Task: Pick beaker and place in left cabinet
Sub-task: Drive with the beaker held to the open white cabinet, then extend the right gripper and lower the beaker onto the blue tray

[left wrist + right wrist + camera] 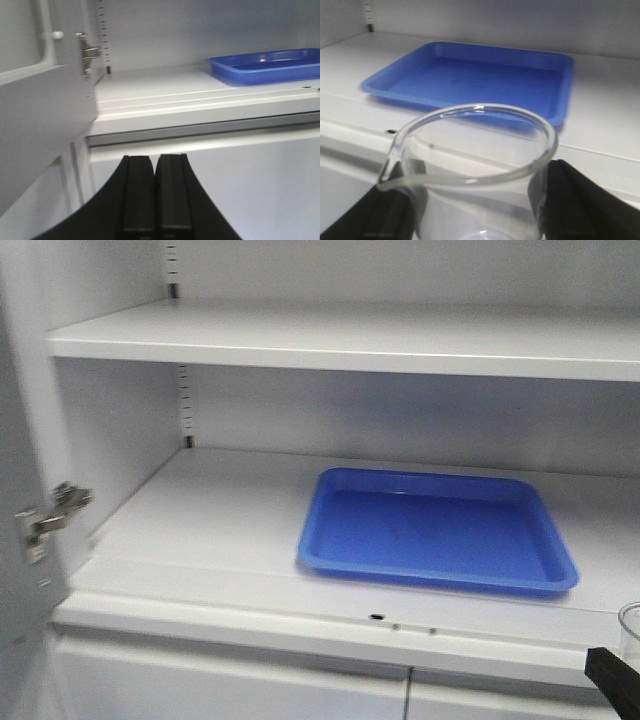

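Note:
The beaker (470,150), clear glass with a pour spout at its left rim, sits upright between the black fingers of my right gripper (476,202), which is shut on it. It hangs just in front of the left cabinet's lower shelf (600,125). In the front view only a sliver of the beaker (630,628) and one black finger (612,680) show at the bottom right, below the shelf's front edge (250,615). My left gripper (155,160) is shut on nothing and sits low in front of the cabinet's lower panel.
A blue tray (440,530) lies on the right half of the lower shelf. An upper shelf (350,340) spans above it. The open cabinet door (40,115) with its metal hinge (55,515) stands at the left.

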You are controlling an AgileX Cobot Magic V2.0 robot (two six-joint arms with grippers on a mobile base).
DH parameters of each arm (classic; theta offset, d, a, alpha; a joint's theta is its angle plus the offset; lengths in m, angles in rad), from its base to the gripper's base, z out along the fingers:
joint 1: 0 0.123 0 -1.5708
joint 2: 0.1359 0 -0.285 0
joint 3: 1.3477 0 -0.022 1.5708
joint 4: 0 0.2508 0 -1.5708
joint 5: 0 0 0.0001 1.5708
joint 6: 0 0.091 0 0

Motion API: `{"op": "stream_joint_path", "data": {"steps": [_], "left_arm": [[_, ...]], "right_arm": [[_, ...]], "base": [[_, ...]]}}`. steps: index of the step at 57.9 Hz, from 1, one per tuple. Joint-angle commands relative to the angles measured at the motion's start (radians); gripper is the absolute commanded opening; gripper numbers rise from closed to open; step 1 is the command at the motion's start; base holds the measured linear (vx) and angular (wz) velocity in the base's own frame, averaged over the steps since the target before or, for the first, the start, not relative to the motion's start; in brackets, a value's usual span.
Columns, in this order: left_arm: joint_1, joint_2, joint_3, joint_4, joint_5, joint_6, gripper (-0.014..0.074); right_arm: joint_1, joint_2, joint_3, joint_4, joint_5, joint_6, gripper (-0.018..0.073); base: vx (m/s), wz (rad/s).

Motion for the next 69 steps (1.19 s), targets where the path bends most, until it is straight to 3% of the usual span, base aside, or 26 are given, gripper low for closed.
{"op": "stream_joint_path", "data": {"steps": [1, 69], "left_arm": [[-0.006, -0.019, 0.016, -0.008, -0.083, -0.003, 0.0001], [-0.006, -0.019, 0.016, -0.008, -0.083, -0.003, 0.0001]], "right_arm": [[-0.003, -0.005, -0.031, -0.01, -0.07, -0.005, -0.0004], [-0.003, -0.005, -0.031, -0.01, -0.07, -0.005, -0.0004]], "base": [[0.22, -0.47], [0.15, -0.17]]}}
